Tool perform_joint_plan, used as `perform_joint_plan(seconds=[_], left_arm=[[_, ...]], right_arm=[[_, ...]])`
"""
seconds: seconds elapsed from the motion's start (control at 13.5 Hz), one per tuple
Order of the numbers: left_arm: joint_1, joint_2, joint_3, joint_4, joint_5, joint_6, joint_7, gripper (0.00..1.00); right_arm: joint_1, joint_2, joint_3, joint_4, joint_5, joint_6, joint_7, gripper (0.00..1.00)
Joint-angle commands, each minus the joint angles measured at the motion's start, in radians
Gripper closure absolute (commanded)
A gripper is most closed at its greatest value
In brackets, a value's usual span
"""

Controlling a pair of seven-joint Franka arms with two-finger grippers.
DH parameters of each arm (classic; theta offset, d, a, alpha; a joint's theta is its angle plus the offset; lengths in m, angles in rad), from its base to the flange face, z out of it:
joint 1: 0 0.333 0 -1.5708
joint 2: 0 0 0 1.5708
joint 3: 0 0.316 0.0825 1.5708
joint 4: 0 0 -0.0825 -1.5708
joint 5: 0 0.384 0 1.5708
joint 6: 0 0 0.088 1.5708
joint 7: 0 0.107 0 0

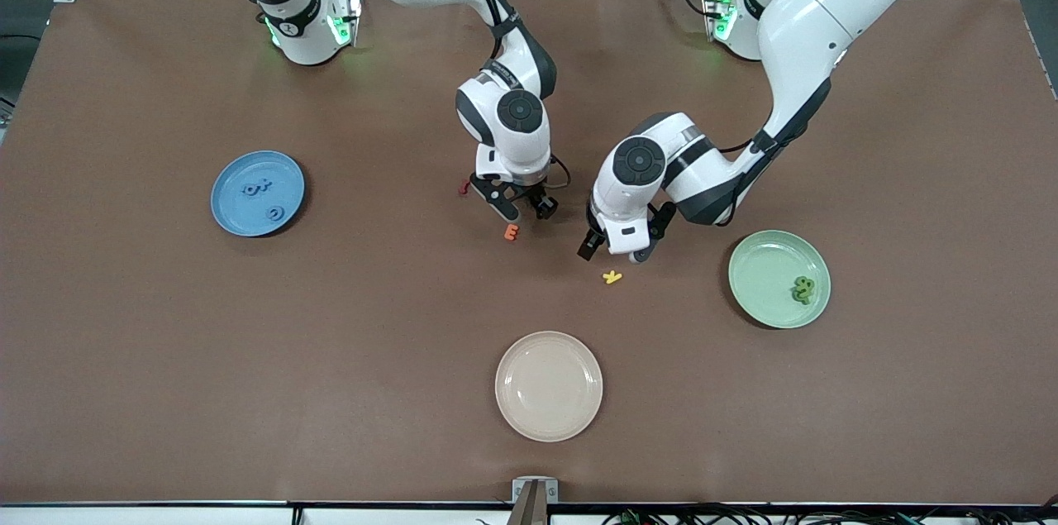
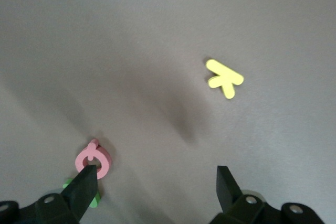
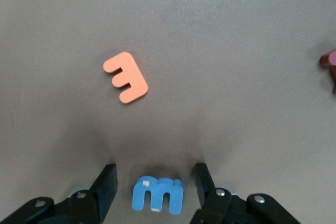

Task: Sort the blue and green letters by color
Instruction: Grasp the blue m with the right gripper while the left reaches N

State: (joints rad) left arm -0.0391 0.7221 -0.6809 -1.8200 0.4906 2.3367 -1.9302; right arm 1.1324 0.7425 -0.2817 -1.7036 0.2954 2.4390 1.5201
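Note:
In the right wrist view a blue letter m point(image 3: 157, 195) lies on the table between the open fingers of my right gripper point(image 3: 155, 169), untouched. In the front view that gripper point(image 1: 523, 211) hangs low over mid-table and hides the m. My left gripper point(image 2: 156, 174) is open and empty, low over the table point(image 1: 616, 252). A green letter point(image 2: 95, 201) peeks out by one of its fingers, under a pink letter point(image 2: 93, 160). Blue letters point(image 1: 254, 188) lie on the blue plate point(image 1: 231, 207). Green letters point(image 1: 803, 289) lie on the pale green plate point(image 1: 760, 269).
An orange letter E point(image 1: 512, 233) lies just nearer the front camera than the right gripper, also in the right wrist view point(image 3: 126, 77). A yellow letter point(image 1: 612, 277) lies near the left gripper. A red letter point(image 1: 464, 188) lies beside the right gripper. A beige plate point(image 1: 549, 385) sits nearest the camera.

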Motion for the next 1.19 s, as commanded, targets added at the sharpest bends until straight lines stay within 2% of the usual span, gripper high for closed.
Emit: perform_joint_plan(seconds=[0.0, 0.15, 0.3, 0.52, 0.67, 0.82, 1.11], left_arm=[[-0.005, -0.003, 0.004, -0.028, 0.028, 0.020, -0.050, 0.01], [-0.007, -0.007, 0.003, -0.048, 0.029, 0.020, -0.099, 0.01], [-0.005, -0.009, 0.003, -0.071, 0.037, 0.020, -0.151, 0.02], [-0.018, -0.010, 0.003, -0.088, 0.042, 0.020, -0.249, 0.04], [-0.024, -0.015, 0.000, -0.096, 0.042, 0.020, -0.289, 0.06], [-0.038, -0.030, 0.000, -0.126, 0.042, 0.021, -0.311, 0.10], [-0.042, -0.047, -0.005, -0.163, 0.042, 0.026, -0.351, 0.15]], right_arm=[[0.015, 0.017, -0.002, 0.019, 0.016, -0.002, 0.017, 0.31], [0.017, 0.017, -0.001, 0.019, 0.016, -0.005, 0.017, 0.34], [0.017, 0.017, -0.001, 0.019, 0.014, -0.003, 0.012, 0.54], [0.015, 0.017, -0.002, 0.019, 0.014, -0.005, 0.011, 0.93], [0.009, 0.015, -0.002, 0.019, 0.013, -0.011, 0.000, 0.98], [-0.008, 0.009, -0.002, 0.016, 0.008, -0.018, -0.041, 0.99], [-0.081, -0.037, -0.013, 0.016, 0.008, -0.203, -0.228, 0.99]])
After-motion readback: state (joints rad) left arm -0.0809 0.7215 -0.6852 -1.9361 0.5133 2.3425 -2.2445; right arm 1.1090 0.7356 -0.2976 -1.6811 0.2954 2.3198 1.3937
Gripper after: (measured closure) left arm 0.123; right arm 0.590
